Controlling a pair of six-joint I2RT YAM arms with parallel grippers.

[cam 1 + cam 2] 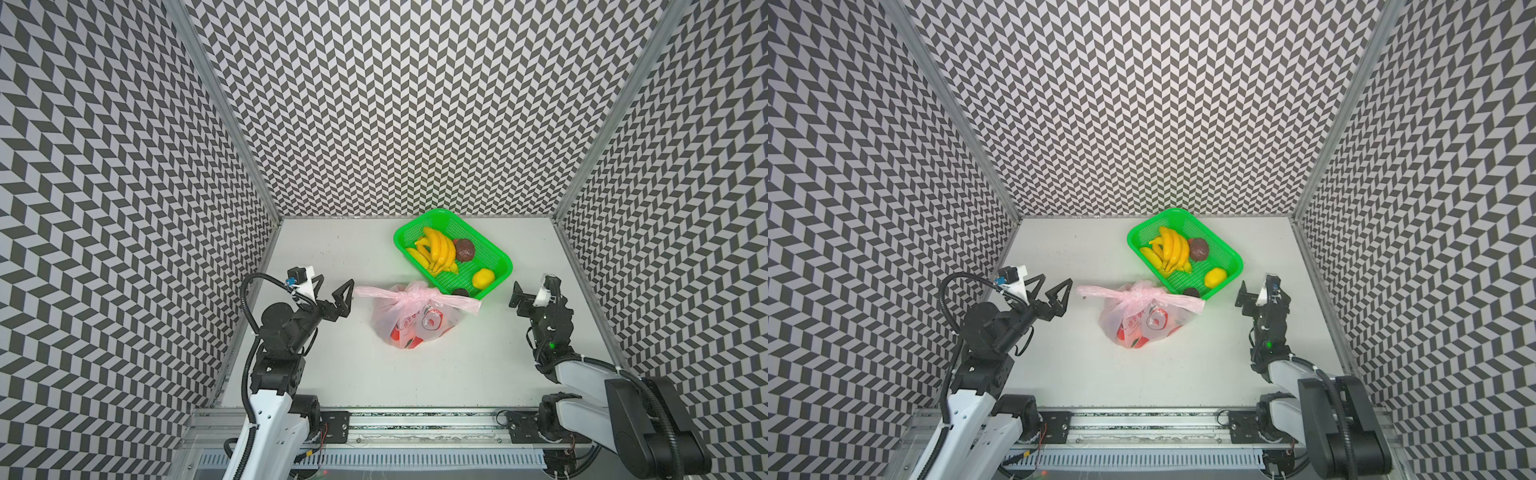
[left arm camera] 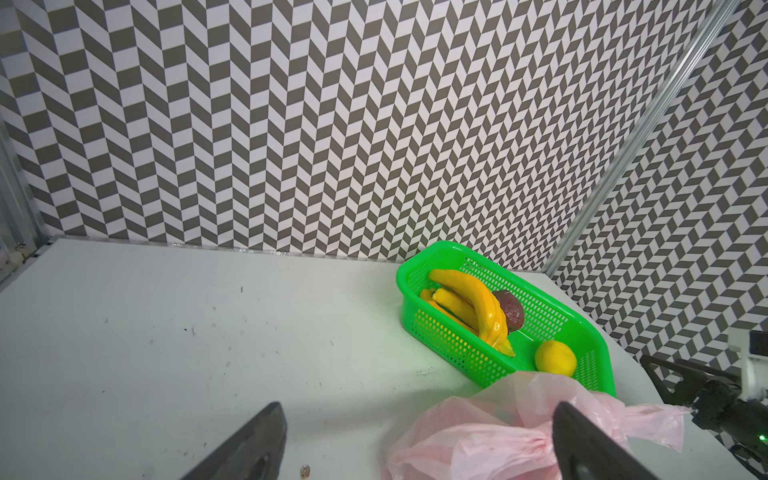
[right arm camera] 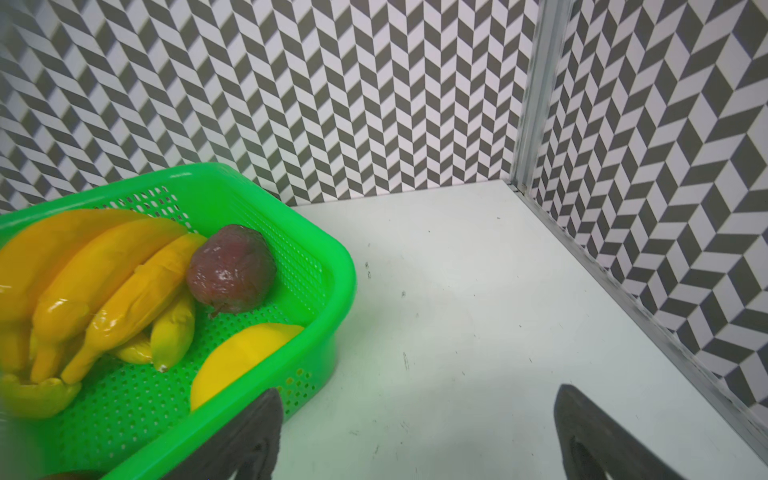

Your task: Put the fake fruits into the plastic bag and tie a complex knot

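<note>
The pale-pink plastic bag point(image 1: 415, 326) point(image 1: 1142, 326) lies mid-table with red shapes showing through it. Its handles are bunched into a knot point(image 1: 411, 297) point(image 1: 1139, 296) point(image 2: 490, 440) with two ends sticking out sideways. Yellow bananas point(image 1: 438, 251) point(image 3: 104, 282), a dark brown fruit point(image 1: 464, 249) point(image 3: 232, 270), a lemon point(image 1: 483, 278) point(image 2: 555, 357) and a small dark fruit point(image 1: 460, 293) sit in the basket. My left gripper point(image 1: 336, 282) point(image 1: 1055, 280) point(image 2: 417, 409) hangs open just left of the knot's end. My right gripper point(image 1: 533, 286) point(image 1: 1257, 286) point(image 3: 417, 392) is open and empty, right of the basket.
The green mesh basket point(image 1: 415, 224) point(image 1: 1144, 220) point(image 2: 405, 299) point(image 3: 332, 257) stands behind the bag, its near corner touching the bag's top. Patterned walls close in the white table point(image 1: 478, 374) on three sides, and a metal rail runs along the front edge.
</note>
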